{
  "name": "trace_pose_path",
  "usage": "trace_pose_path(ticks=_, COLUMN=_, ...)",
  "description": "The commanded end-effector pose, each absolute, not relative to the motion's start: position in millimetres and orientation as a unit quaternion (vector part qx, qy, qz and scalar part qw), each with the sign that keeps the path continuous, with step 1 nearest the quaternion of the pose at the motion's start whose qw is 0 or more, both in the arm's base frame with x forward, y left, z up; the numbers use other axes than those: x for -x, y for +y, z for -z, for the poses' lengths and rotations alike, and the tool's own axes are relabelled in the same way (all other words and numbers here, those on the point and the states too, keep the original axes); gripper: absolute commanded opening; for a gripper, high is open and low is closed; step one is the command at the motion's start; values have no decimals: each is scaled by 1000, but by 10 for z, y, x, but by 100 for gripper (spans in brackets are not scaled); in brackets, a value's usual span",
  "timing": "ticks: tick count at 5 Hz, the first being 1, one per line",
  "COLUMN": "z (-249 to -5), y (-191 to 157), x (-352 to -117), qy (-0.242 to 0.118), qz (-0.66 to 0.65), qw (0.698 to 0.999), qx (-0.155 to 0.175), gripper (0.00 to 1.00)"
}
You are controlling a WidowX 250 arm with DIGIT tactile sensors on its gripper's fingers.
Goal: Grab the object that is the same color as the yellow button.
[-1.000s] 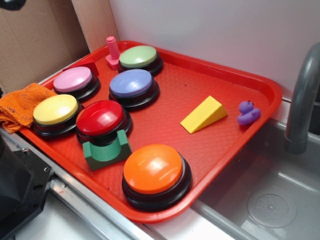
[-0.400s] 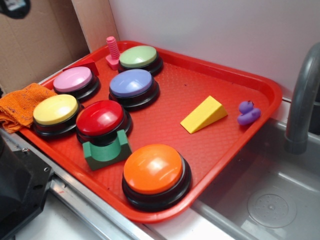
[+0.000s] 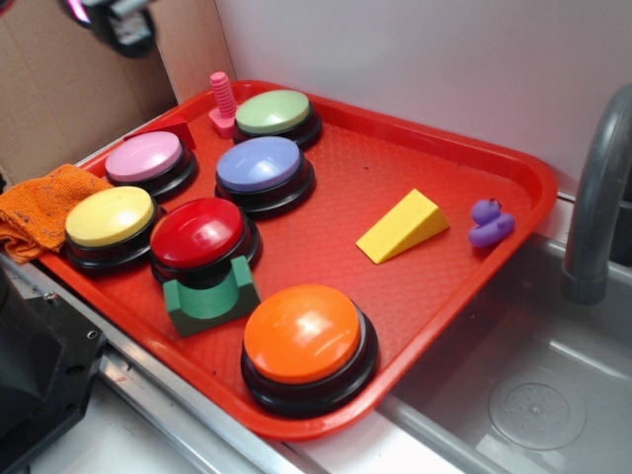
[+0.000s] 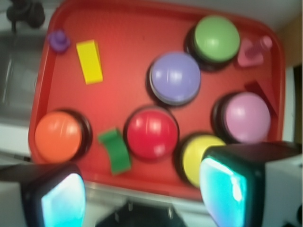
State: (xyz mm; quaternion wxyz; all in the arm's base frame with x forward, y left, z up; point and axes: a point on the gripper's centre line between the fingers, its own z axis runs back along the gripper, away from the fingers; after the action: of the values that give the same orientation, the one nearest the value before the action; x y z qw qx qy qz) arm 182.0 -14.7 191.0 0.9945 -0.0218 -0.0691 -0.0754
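While the claw is hanging high over the near edge of the tray, its fingers are showing spread wide in the wrist view, nothing between them. In the exterior view only a blurred piece of the arm is poking in at the top left corner, so height is a judgement, not a reading.

Nearest, in the wrist view: the yellow button is sitting just ahead of the right finger, partly hidden by it. Directly ahead of the gap, the red button and a green block touching its base. Off to the left, the orange button. Farther ahead, the purple button and pink button; beyond those, the green button and a pink bolt.

The wedge is lying at the far left of the wrist view, well apart from the claw, past the orange button, on bare tray. A purple duck is sitting near it, not touching. The wedge's long axis is running roughly away from the claw, tilted slightly left; its thick end is pointing toward the duck in the exterior view.

Judgement: the coming move is calling for travel forward and left, then fingers closing across the wedge's short sides. Space around it looks ample; the duck is the only near neighbour.
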Motion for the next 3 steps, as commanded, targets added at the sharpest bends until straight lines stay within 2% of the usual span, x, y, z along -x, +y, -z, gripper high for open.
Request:
trace_pose_path(ticks=1, z=-1467, y=-520, x=-2354, qy=-118, qz=114, qw=986, qx=-1, gripper=100)
trace_pose_path(ticks=2, z=-1235, y=-624, x=-2524, qy=-115, qz=128, qw=985, qx=7, gripper=100)
trace_pose_path(ticks=3, z=-1003, y=-786, x=-2688, qy=-135, qz=124, qw=983, qx=1, gripper=100)
